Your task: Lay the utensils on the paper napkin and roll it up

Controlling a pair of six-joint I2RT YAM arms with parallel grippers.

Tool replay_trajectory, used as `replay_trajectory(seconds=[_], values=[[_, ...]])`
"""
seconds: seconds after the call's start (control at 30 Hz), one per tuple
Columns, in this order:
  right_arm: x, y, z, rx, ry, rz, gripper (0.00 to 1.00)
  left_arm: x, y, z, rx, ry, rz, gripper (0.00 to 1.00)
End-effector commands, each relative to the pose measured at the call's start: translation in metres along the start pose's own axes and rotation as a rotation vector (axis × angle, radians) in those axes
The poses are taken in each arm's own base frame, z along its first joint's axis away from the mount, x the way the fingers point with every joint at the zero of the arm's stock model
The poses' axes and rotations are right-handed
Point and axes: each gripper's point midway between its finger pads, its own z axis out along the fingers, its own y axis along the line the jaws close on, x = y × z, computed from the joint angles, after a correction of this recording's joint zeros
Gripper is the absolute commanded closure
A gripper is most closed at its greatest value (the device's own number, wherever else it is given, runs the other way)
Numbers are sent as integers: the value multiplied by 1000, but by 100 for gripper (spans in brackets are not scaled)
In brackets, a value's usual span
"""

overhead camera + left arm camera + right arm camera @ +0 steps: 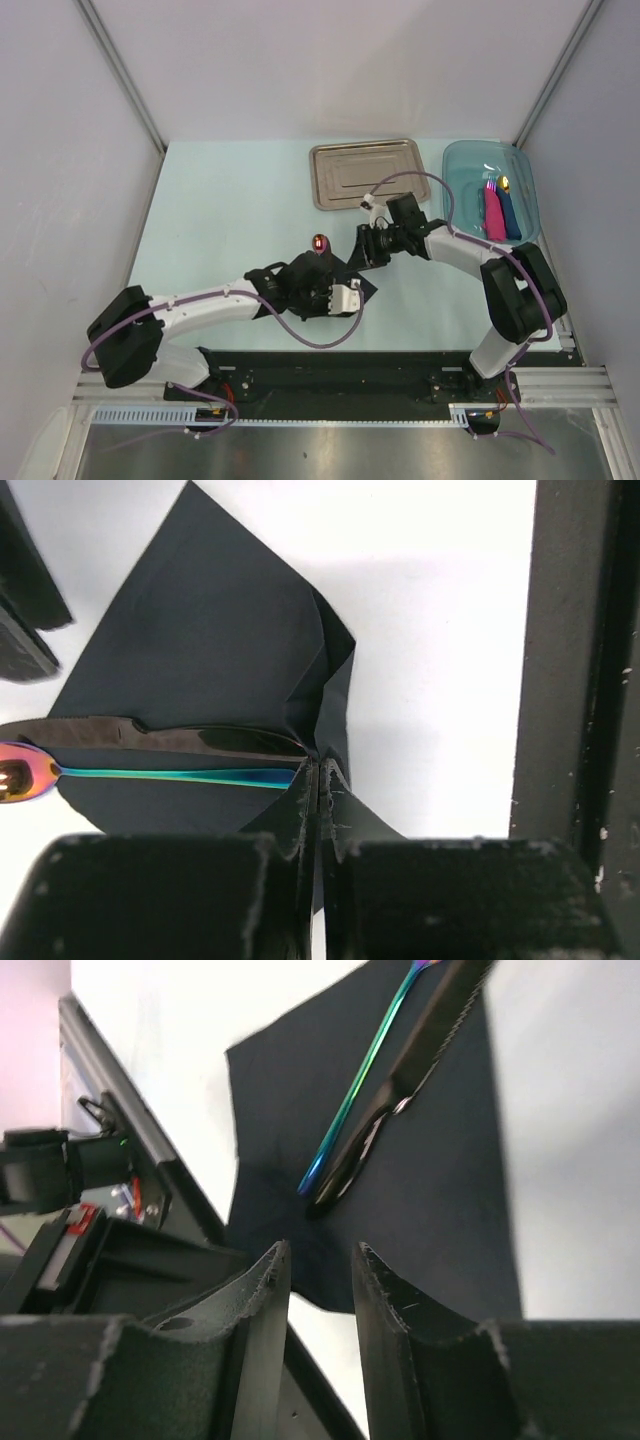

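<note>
Black paper napkin (210, 630) carries both utensils (200, 740); left jaws clench its folded corner, likely starting the roll; right jaws released at 2 o'clock.

Black napkin (200, 650), corner folded — blue-handled spoon (170, 774), dark knife (200, 740) lying parallel atop

Checked all three views and couldn't read a single thing: no text, labels, brand names, numbers or signs were legible anywhere.
</note>
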Motion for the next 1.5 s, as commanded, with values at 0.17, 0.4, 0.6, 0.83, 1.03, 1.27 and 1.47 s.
replay_trajectory(seconds=[0.17,0.4,0.6,0.83,1.03,1.27,1.47], values=[[33,9,12,-82,59,106,52,-2,32,2,-10,-28,15,98],[45,2,25,-112,117,151,52,1,45,6,-27,-32,-2,97],[51,3,34,-123,153,158,49,3,51,8,-32,-32,-7,96],[61,-2,41,-117,185,170,48,5,57,8,-45,-31,-19,97],[63,-1,46,-115,202,151,49,10,62,11,-58,-18,-29,97],[68,-8,52,-86,226,135,59,14,67,15,-75,3,-55,97],[66,-10,57,-68,224,119,85,17,71,17,-81,15,-91,96]])
